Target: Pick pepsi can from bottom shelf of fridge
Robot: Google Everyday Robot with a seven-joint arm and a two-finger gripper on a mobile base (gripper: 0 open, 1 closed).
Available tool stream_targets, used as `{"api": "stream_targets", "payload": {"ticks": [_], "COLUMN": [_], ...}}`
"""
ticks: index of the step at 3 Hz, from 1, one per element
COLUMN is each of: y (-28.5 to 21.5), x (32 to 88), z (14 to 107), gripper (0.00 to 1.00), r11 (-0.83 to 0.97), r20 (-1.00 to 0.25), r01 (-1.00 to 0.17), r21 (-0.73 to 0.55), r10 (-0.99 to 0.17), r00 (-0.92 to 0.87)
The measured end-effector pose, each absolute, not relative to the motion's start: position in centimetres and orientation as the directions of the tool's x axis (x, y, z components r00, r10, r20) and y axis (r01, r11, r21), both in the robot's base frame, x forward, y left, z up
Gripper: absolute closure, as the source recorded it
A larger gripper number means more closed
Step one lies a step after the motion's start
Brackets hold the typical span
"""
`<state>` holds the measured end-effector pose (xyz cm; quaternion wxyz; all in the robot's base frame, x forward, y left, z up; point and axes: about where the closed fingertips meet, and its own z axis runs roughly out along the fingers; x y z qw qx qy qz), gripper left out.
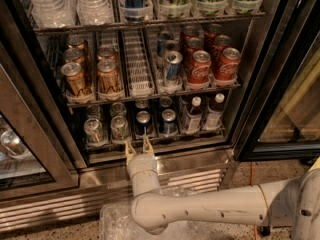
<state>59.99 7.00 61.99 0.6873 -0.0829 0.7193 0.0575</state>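
Hovering gripper point(137, 144), splayed, at btm shelf point(175, 137) edge.

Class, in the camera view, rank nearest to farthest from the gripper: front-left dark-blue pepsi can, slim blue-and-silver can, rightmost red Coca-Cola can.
The gripper, open, is by the bottom shelf rail.
1. Front-left dark-blue pepsi can: just above it.
2. Slim blue-and-silver can: middle shelf, up-right.
3. Red Coca-Cola can: far right.

A commercial fridge point(200, 158) with dark-framed glass doors point(292, 104) is standing on a speckled floor point(250, 176). Its wire shelves point(135, 69) are carrying lanes of cans point(199, 66) and bottles point(192, 115), suggesting a shop or canteen. The gripper point(138, 148) is hovering at the bottom shelf point(170, 140) rail, jaws spread.
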Motion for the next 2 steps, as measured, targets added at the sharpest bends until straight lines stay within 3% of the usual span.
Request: {"api": "stream_targets", "payload": {"ticks": [2], "y": [5.96], "x": [60.90], "z": [60.74], "gripper": [0.46], "r11": [0.986], "r20": [-0.996], "r01": [-0.156], "r21": [-0.060], "r10": [-0.070], "r00": [-0.056]}}
